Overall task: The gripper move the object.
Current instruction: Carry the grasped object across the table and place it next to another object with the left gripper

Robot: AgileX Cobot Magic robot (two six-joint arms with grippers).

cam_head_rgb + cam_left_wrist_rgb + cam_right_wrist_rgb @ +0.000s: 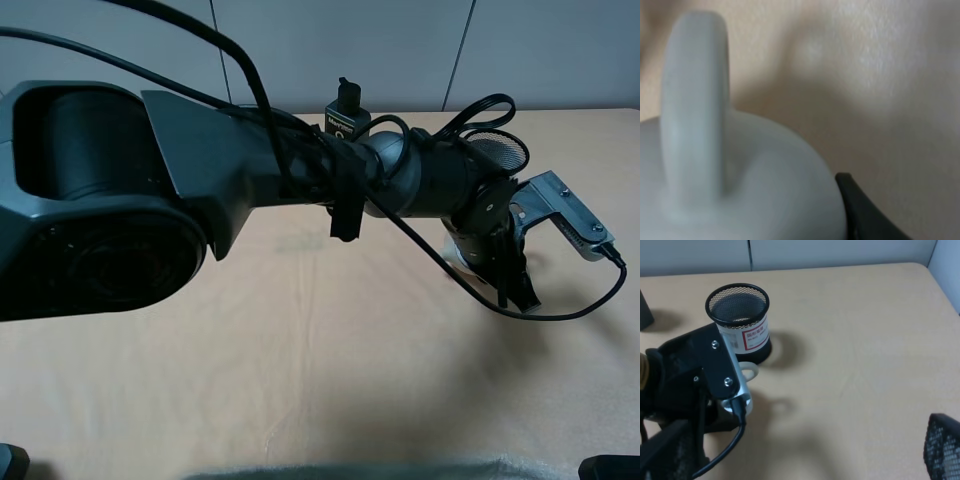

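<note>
Tan desk [300, 390], left hand [508, 275] sits low over the cream teapot [755, 190] just beside the mesh cup [737, 315], one finger [860, 215] at its body, opening hidden so can't tell; looks like grasp step, next needs a firm close, then lift.

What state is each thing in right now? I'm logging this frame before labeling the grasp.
teapot: apparently resting on the table, mostly hidden.
mesh cup: upright, behind the teapot.
left end effector: lowered over the teapot; open or shut cannot be told.
</note>
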